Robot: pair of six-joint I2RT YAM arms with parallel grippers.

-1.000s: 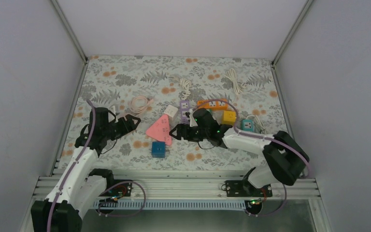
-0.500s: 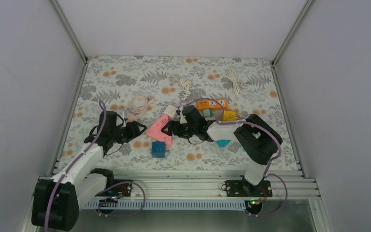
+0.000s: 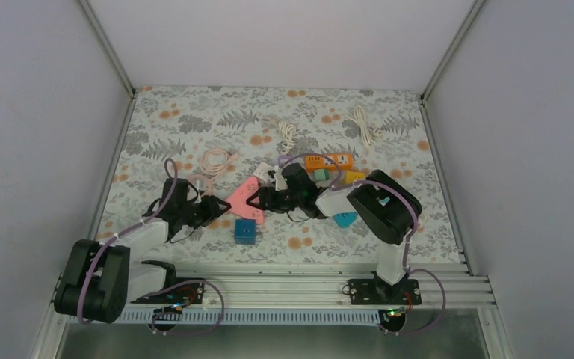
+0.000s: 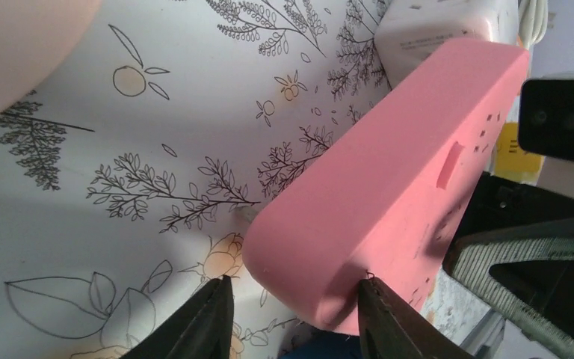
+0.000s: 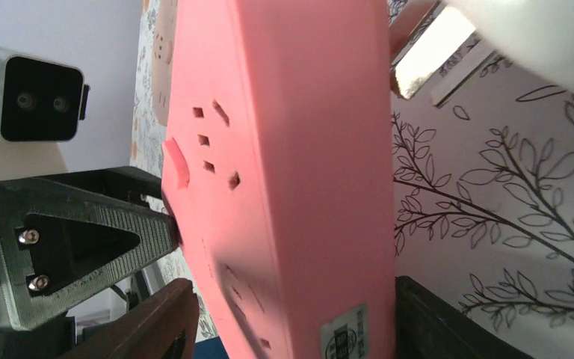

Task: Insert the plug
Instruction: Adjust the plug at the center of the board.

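Nearest to us, the blue cube socket (image 3: 245,232) sits on the flowered table (image 3: 157,127), where it sat a second ago. Just beyond it lies the pink power strip (image 3: 244,196), and both arms now meet at it. The left tool (image 4: 293,292), which stood just off to the left a second ago, has come down to the strip's rounded near-left corner. Its jaws straddle that corner at a narrow setting, one finger against the pink side and a sliver of table showing at the other. The right tool (image 5: 299,299) has pushed in from the opposite side. It stands wider, astride the strip's body, one finger on the edge and the other just short of it, so neither tool clamps yet. The right elbow, far out to the right before, has swung in over the right part of the table. Another blue piece, hidden before, now shows beside that forearm. Just behind the strip lies the white plug (image 5: 422,63), prongs bare, touched by no tool. Farther back lie the orange strip (image 3: 327,160) and two coiled white cables (image 3: 362,121).
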